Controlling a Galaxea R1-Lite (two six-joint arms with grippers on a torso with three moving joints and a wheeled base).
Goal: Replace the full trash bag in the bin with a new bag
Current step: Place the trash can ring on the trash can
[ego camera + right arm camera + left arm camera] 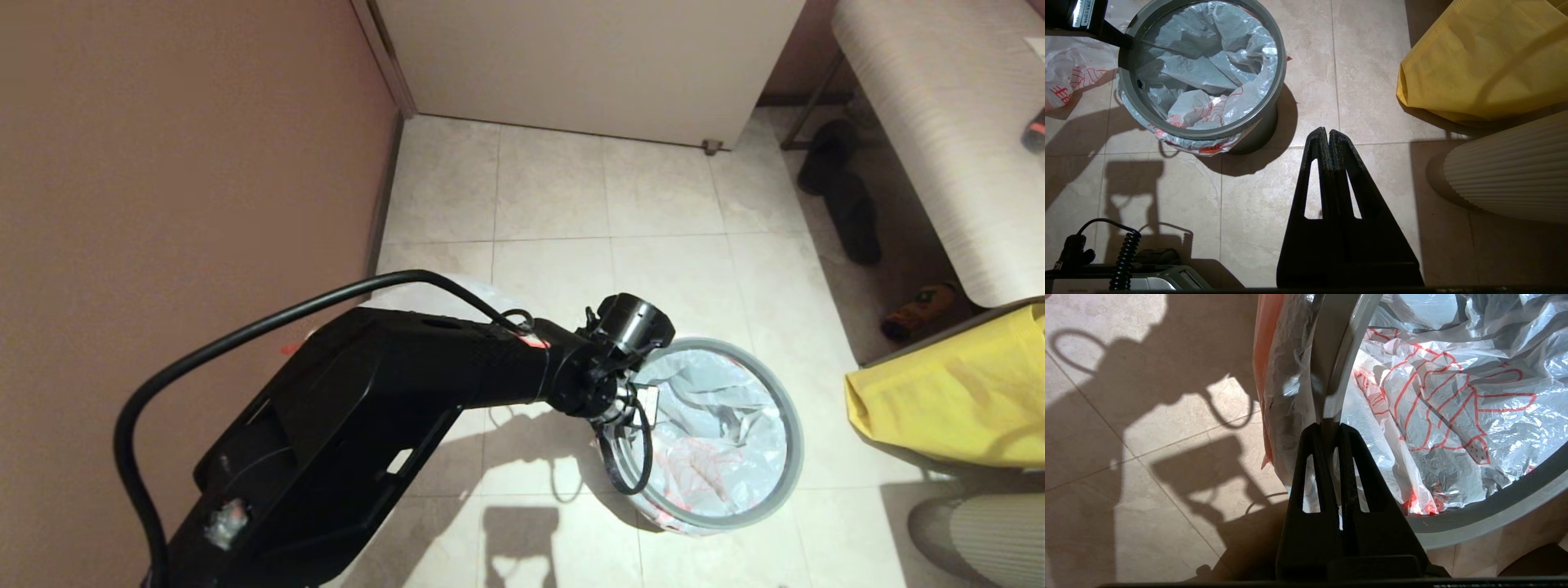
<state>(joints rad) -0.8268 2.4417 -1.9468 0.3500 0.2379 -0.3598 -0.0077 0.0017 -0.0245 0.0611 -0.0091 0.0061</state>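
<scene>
**Mia:** Where is the bin?

**Tom:** The bin (pixel 1257 130) stands on the tiled floor (pixel 555 196), near the yellow fabric bag (pixel 955 400). Only a bit of its dark side shows. A grey rim ring (pixel 780 490) sits on top of it.

**Mia:** What is inside?

**Tom:** The new bag (pixel 1437 416). It is thin white plastic with a red-orange drawing on it. It lines the bin, all crinkled, and its edge is folded over and hangs down outside under the ring.

**Mia:** What is the left end effector (pixel 1327 426) doing?

**Tom:** Its two fingers are pressed together on the grey ring, at the side of the bin nearest the brown wall (pixel 180 163). One finger is outside the ring and one is inside, with the ring pinched between them.

**Mia:** And the right end effector (pixel 1327 132)?

**Tom:** It hangs over bare floor, well away from the bin. Its fingers are together with nothing between them.

**Mia:** Is there another bag?

**Tom:** Yes. A white bag with red marks (pixel 1069 77) lies on the floor just beside the bin, on the wall side. I cannot tell what is in it.

**Mia:** Anything else?

**Tom:** A pale ribbed thing (pixel 1511 171) stands by the yellow bag, and dark slippers (pixel 841 196) lie by a bench (pixel 947 139).
</scene>
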